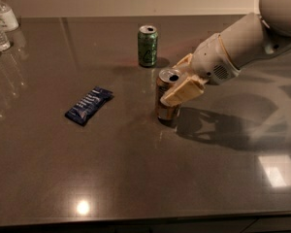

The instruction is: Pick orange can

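Observation:
The orange can (165, 106) stands upright on the dark table (136, 178), a little right of centre, its silver top open. My gripper (172, 83) reaches in from the right and straddles the can's upper half. One cream finger (183, 92) lies across the can's front and the other finger (184, 62) is behind it. The fingers are still closing on the can. The can's base rests on the table.
A green can (148, 45) stands just behind and to the left of the orange can. A dark blue snack packet (89, 105) lies to the left. Clear water bottles (1, 23) stand at the far left corner. My arm (242, 42) spans the right side.

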